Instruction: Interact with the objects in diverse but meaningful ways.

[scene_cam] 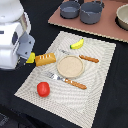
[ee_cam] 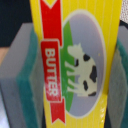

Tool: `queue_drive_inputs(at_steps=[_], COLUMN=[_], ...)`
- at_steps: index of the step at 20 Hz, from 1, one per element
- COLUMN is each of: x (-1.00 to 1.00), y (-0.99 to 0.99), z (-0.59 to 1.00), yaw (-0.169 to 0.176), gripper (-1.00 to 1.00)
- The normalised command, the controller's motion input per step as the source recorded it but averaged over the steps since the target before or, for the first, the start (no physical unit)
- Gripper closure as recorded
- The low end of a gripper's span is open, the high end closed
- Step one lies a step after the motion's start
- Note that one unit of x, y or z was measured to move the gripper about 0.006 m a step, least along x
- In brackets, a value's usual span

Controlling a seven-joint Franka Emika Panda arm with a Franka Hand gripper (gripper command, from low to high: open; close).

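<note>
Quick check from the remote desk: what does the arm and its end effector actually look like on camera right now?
The arm is bulky, rounded and glossy white with dark joint seams. Its end effector has a light grey body. In the wrist view the fingers are flat grey blocks faced with teal-green pads. No cables or markings show.

Glossy printed butter block [ee_cam: 75, 65], woven cloth placemat [scene_cam: 95, 95], wooden-handled utensils, smooth plastic tomato [scene_cam: 43, 89].
</note>
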Motion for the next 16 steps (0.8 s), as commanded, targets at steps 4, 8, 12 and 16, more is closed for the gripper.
queue_drive_inputs(at_steps=[4, 8, 12, 16], x=[0.22, 0.24, 0.18, 0.28], y=[-0.37, -0.36, -0.30, -0.20], z=[-0.25, -0.28, -0.25, -0.18], yaw=[-0.171, -0.159, -0.107, -0.066], gripper=[1.00, 1.00, 1.00, 1.00])
